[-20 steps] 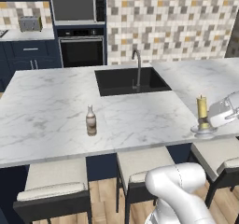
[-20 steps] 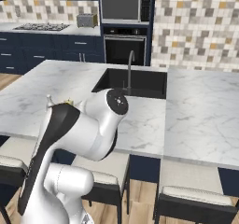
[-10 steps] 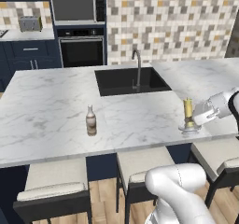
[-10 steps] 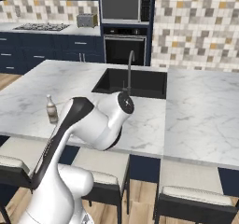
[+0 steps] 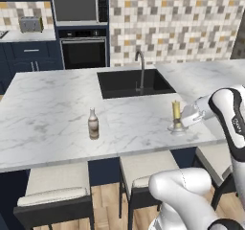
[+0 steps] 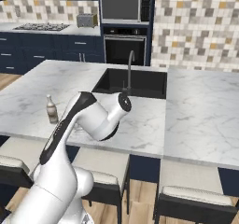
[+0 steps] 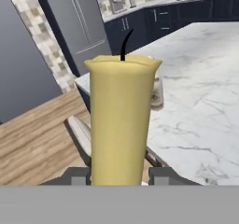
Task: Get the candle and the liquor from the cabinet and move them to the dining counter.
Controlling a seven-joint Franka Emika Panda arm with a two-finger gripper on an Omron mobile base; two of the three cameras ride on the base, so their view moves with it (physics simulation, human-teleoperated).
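A black sink with a curved faucet sits toward the far side of the island. Beyond it, a microwave hangs above a built-in oven, with a toaster and stovetop further left. Cushioned stools line the near edge.

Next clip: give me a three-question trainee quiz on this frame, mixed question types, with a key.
1. True or false: the liquor stands upright on the dining counter.
2. The gripper is: A) open above the sink, B) shut on the candle, C) shut on the faucet.
3. Fill in: seen from the left base view, the candle is near the counter's ___ edge, by the stools.

Key: 1 true; 2 B; 3 front.
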